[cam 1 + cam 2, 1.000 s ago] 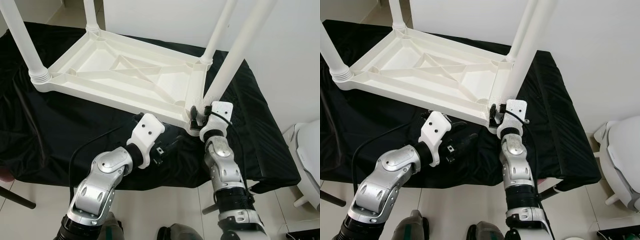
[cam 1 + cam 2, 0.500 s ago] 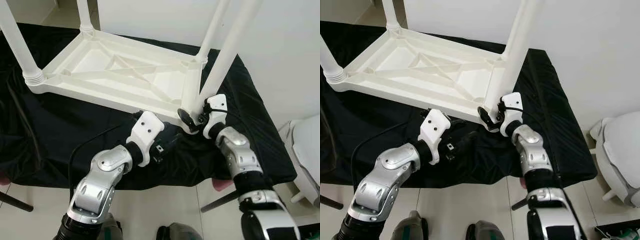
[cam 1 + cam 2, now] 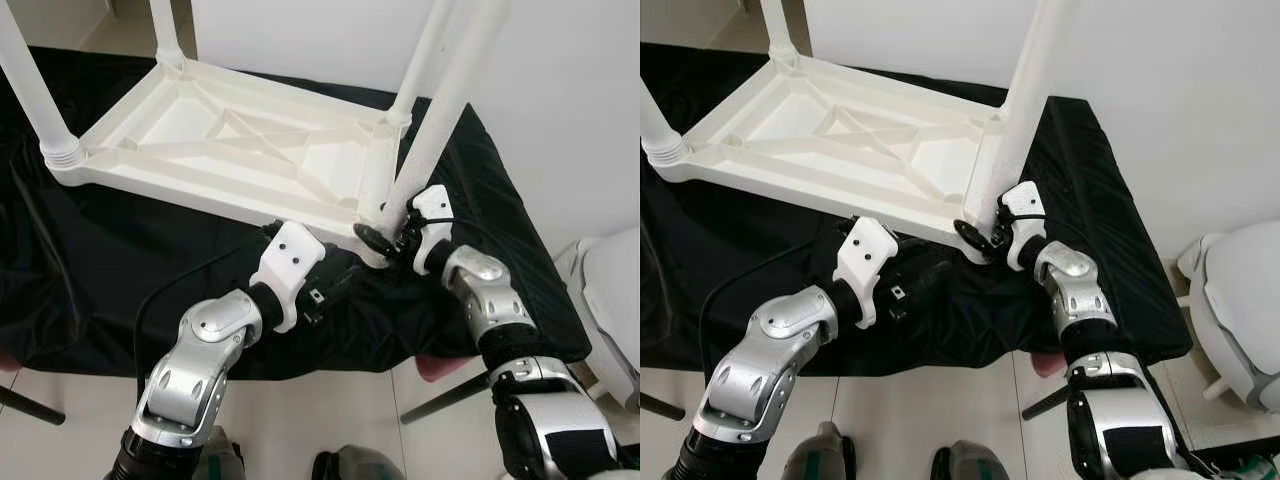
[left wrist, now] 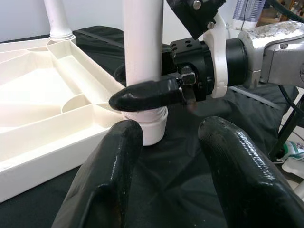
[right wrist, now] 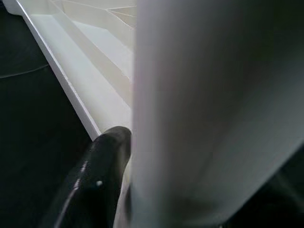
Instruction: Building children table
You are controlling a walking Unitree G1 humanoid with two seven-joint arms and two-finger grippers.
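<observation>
1. One white children's table [image 3: 240,150] lies upside down on the black-draped counter [image 3: 80,270], toward its back.
2. Right end effector [image 3: 385,235] is clamped around the nearest leg [image 3: 440,110] at its base.
3. Left end effector [image 4: 171,142], fingers apart, hovers just beside that leg.

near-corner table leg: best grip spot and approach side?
Grip the leg low on its round shaft, just above the threaded base, where the right gripper already clamps it. Come from the open right side: the upturned tabletop blocks the left.
</observation>
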